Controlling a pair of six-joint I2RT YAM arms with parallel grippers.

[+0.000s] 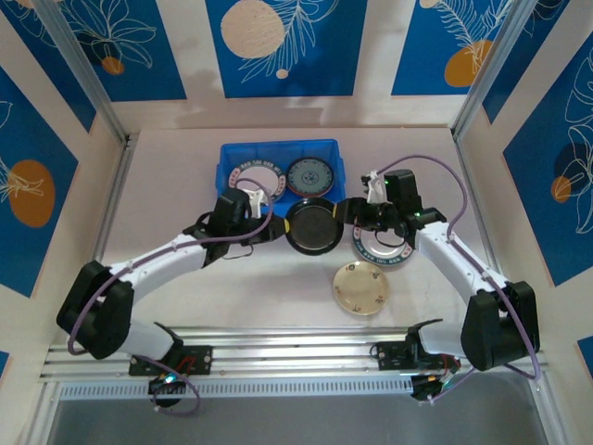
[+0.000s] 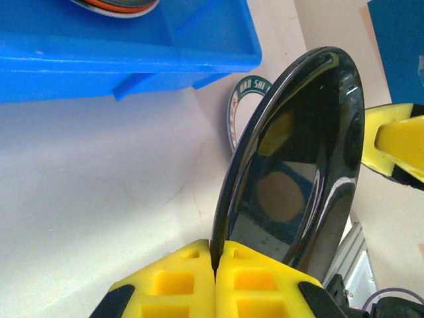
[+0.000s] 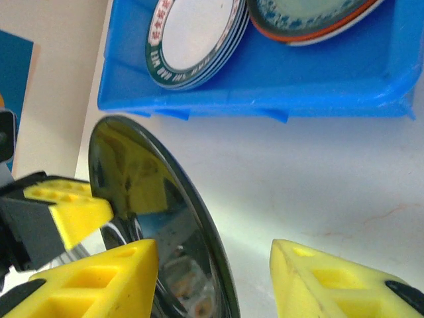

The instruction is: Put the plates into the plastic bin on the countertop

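A glossy black plate (image 1: 313, 227) hangs just in front of the blue plastic bin (image 1: 233, 158), held roughly flat. My left gripper (image 1: 281, 225) is shut on its left rim; in the left wrist view the yellow fingers (image 2: 192, 281) pinch the black plate (image 2: 298, 179). My right gripper (image 1: 347, 215) is at the plate's right rim and stands open, the black plate (image 3: 152, 199) passing between its fingers (image 3: 311, 278) close to the left one. Inside the bin (image 3: 265, 79) lie a stack of white dark-rimmed plates (image 3: 195, 36) and a teal-patterned plate (image 3: 305, 16).
On the countertop (image 1: 269, 287), a white plate with a dark lettered rim (image 1: 384, 248) lies under the right arm and a cream plate (image 1: 359, 287) sits nearer the front. Metal rails (image 1: 296, 357) run along the near edge; panel walls stand at both sides.
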